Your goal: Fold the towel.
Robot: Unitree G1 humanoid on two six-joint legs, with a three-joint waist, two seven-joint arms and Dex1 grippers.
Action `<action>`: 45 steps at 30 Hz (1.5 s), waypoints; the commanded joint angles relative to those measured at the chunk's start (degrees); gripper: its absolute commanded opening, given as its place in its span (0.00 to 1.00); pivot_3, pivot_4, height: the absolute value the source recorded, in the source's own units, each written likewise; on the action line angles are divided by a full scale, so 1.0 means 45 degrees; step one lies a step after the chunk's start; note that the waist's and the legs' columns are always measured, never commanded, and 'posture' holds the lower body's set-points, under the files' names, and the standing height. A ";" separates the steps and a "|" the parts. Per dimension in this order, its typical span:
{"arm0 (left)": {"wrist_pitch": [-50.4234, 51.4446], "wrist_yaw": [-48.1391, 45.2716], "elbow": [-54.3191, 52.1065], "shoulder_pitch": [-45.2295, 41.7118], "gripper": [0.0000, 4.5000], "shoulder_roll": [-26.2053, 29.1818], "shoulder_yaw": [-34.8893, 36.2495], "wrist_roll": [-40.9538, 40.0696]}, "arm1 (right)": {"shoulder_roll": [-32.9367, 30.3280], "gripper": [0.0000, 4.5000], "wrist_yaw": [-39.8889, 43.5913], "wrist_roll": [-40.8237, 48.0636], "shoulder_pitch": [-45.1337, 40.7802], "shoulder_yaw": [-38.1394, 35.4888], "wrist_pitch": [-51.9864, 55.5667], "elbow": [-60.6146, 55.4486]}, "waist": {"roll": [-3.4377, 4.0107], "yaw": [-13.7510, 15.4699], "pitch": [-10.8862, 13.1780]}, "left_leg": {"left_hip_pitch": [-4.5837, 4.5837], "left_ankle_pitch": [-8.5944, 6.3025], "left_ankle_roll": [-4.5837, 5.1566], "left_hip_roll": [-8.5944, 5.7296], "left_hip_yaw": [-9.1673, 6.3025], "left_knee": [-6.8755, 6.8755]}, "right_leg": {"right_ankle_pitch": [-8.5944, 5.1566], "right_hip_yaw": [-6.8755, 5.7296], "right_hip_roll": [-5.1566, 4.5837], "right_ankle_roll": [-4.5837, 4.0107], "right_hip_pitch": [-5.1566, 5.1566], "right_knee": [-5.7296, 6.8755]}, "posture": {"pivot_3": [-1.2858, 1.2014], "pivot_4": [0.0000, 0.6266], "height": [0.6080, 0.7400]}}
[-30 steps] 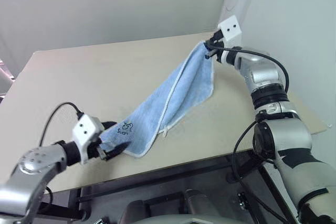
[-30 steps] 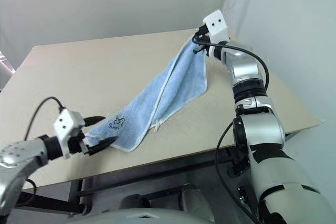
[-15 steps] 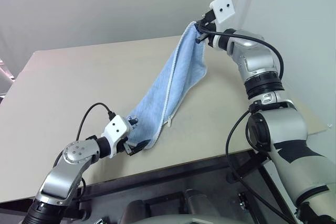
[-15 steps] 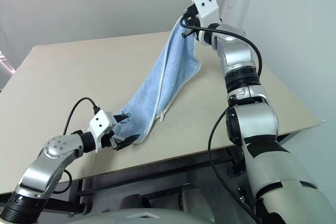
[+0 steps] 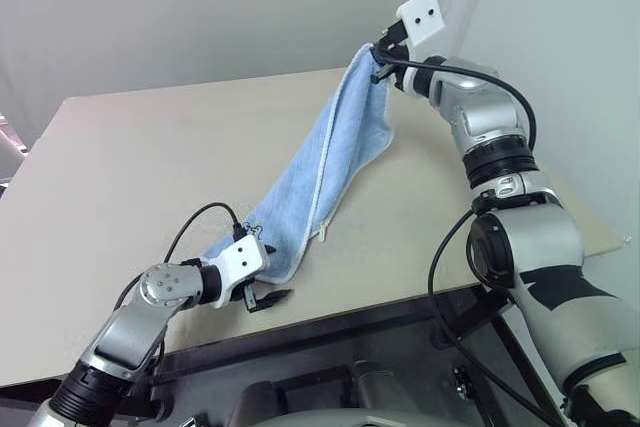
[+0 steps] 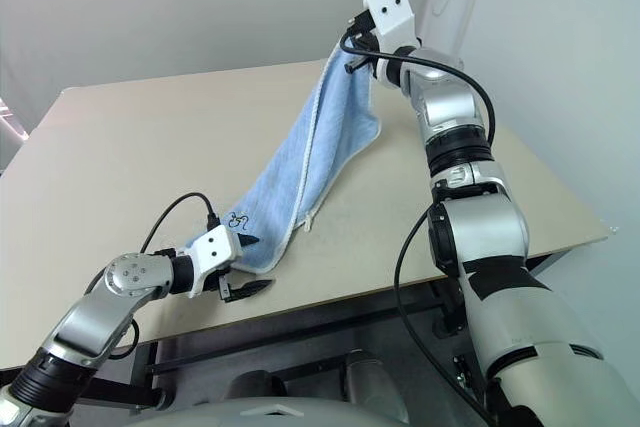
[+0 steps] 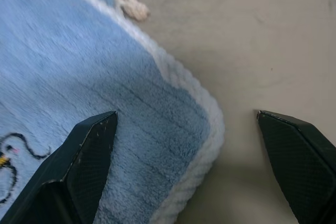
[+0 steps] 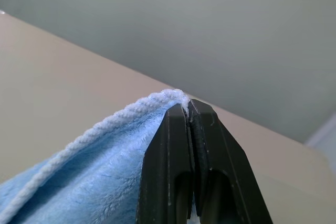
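Since a second ago, left gripper (image 7: 186,169) swung rightward, jaws spread astride the light-blue soft towel's (image 5: 330,162) near corner at six o'clock on the beige worktop (image 5: 140,162). Right gripper (image 8: 190,109), clenched on the far corner, holds it aloft. Best pinch past the trim.

The right gripper (image 5: 378,59) was held high, fingers pinched together; the left gripper (image 6: 252,269) was held low, fingers spread.

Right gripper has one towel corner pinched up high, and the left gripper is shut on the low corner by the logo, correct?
Not quite. The left gripper is open, its fingers either side of the towel corner on the table, as the left wrist view shows. The right gripper does pinch the high corner.
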 commanded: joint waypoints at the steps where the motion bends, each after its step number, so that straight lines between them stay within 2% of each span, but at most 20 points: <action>1: 0.0105 0.0133 0.0025 -0.0383 1.00 -0.0246 -0.0099 0.0142 | -0.0077 0.01 -0.0078 0.0266 -0.0748 -0.0295 0.0040 -0.0661 | 0.0000 0.0008 0.0000 | 0.0001 0.0000 0.0000 0.0000 0.0000 0.0000 | 0.0000 0.0000 0.0000 -0.0001 0.0000 0.0000 | 0.52 0.00 0.92; 18: 0.1181 -0.0062 0.0406 -0.0661 1.00 -0.0583 -0.0223 0.0255 | -0.0016 0.01 -0.0211 0.0820 -0.0536 -0.0313 0.1880 -0.3728 | 0.0000 0.0027 -0.0001 | 0.0009 0.0000 0.0000 -0.0001 -0.0002 0.0010 | -0.0004 0.0000 0.0000 0.0004 0.0008 0.0005 | 0.52 0.00 0.92; 21: 0.1283 -0.0018 0.0610 -0.0798 0.85 -0.0768 -0.0317 0.0299 | 0.0037 0.00 -0.0191 0.0924 -0.0376 -0.0312 0.2126 -0.4112 | 0.0001 0.0039 -0.0001 | 0.0010 0.0001 0.0001 -0.0001 -0.0002 0.0012 | -0.0005 0.0000 -0.0001 0.0005 0.0011 0.0005 | 0.52 0.00 0.92; 28: 0.1931 0.0405 0.1303 -0.1502 0.32 -0.1723 -0.0143 0.0103 | 0.0119 0.00 -0.0212 0.1178 0.0039 -0.0248 0.2632 -0.4935 | 0.0003 0.0071 -0.0002 | 0.0015 0.0002 0.0002 -0.0005 -0.0020 0.0089 | -0.0018 -0.0003 -0.0005 0.0039 0.0060 0.0010 | 0.52 0.00 0.92; 29: 0.2092 0.0459 0.1361 -0.1587 0.32 -0.1833 -0.0108 0.0079 | 0.0129 0.00 -0.0225 0.1193 0.0106 -0.0238 0.2689 -0.5014 | 0.0003 0.0060 -0.0002 | 0.0014 0.0001 0.0002 -0.0005 -0.0022 0.0104 | -0.0016 -0.0003 -0.0005 0.0042 0.0063 0.0014 | 0.52 0.00 0.92; 30: 0.2032 0.0535 0.1449 -0.1642 0.20 -0.1878 -0.0132 0.0173 | 0.0141 0.00 -0.0247 0.1204 0.0163 -0.0223 0.2736 -0.5070 | 0.0003 0.0054 -0.0002 | 0.0015 0.0001 0.0002 -0.0004 -0.0023 0.0115 | -0.0014 -0.0003 -0.0005 0.0045 0.0069 0.0016 | 0.52 0.00 0.92; 33: 0.2259 0.0783 0.1682 -0.1786 0.01 -0.2009 -0.0198 0.0228 | 0.0146 0.00 -0.0283 0.1215 0.0290 -0.0197 0.2815 -0.5160 | 0.0003 0.0042 -0.0002 | 0.0014 0.0001 0.0002 -0.0004 -0.0026 0.0128 | -0.0011 -0.0003 -0.0003 0.0048 0.0072 0.0020 | 0.52 0.00 0.92; 37: 0.2313 0.0615 0.1490 -0.1705 0.01 -0.1845 -0.0264 0.0122 | 0.0164 0.00 -0.0295 0.1263 0.0334 -0.0211 0.2939 -0.5215 | 0.0006 0.0042 -0.0001 | 0.0010 0.0001 0.0002 -0.0004 -0.0027 0.0119 | -0.0010 -0.0003 -0.0001 0.0046 0.0065 0.0023 | 0.52 0.00 0.92; 42: 0.2549 0.0477 0.1002 -0.1638 0.01 -0.1772 0.0502 -0.0667 | 0.0180 0.00 -0.0307 0.1250 0.0416 -0.0195 0.2946 -0.5223 | 0.0006 0.0011 -0.0001 | 0.0006 0.0001 0.0002 -0.0003 -0.0026 0.0117 | -0.0010 -0.0003 -0.0001 0.0047 0.0060 0.0021 | 0.52 0.00 0.92; 45: 0.2877 0.0172 0.0331 -0.1621 0.01 -0.1318 0.2097 -0.1917 | 0.0162 0.00 -0.0349 0.1257 0.0514 -0.0246 0.2966 -0.5206 | 0.0006 -0.0003 0.0002 | -0.0003 0.0001 0.0002 0.0001 -0.0028 0.0112 | -0.0011 -0.0004 0.0003 0.0046 0.0044 0.0022 | 0.52 0.00 0.92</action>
